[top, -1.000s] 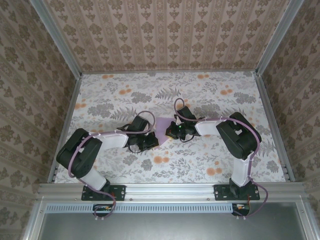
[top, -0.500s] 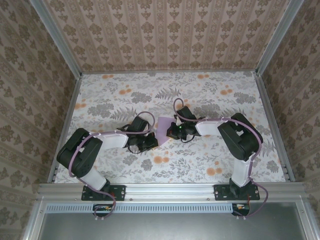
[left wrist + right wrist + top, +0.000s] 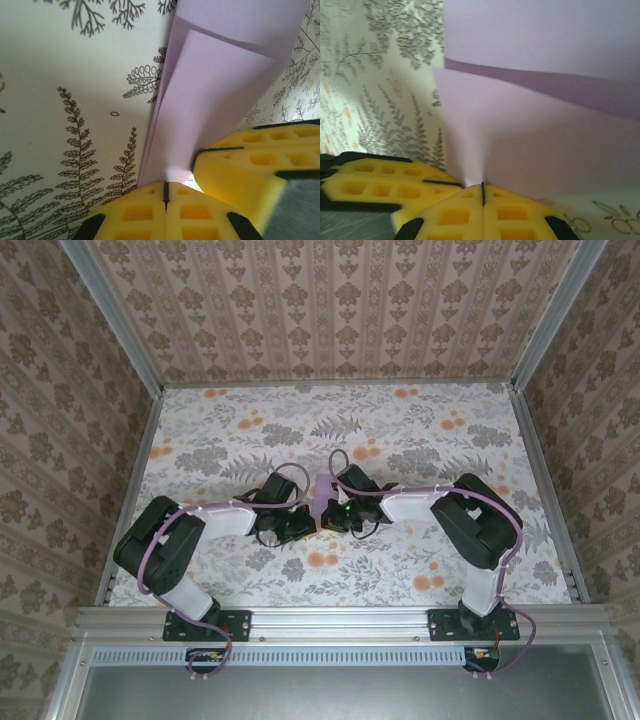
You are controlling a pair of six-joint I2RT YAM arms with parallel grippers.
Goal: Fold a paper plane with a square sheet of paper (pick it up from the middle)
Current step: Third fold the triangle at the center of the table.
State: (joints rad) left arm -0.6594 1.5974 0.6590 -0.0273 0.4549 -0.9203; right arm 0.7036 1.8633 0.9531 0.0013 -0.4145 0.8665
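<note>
The left gripper [image 3: 165, 192] is pressing its yellow pads tightly together on one edge of the folded lavender sheet of paper [image 3: 220, 85], which is tapering into the seam between them. The right gripper [image 3: 482, 192] is pinching the same sheet the same way, just beside it. Both are meeting tip to tip near the middle of the floral tabletop [image 3: 430, 430], the sheet spreading away from them in overlapping creased layers.

From above, the left arm [image 3: 225, 518] and right arm [image 3: 412, 502] hide most of the lavender paper [image 3: 320, 490], which both wrist views cut off.
</note>
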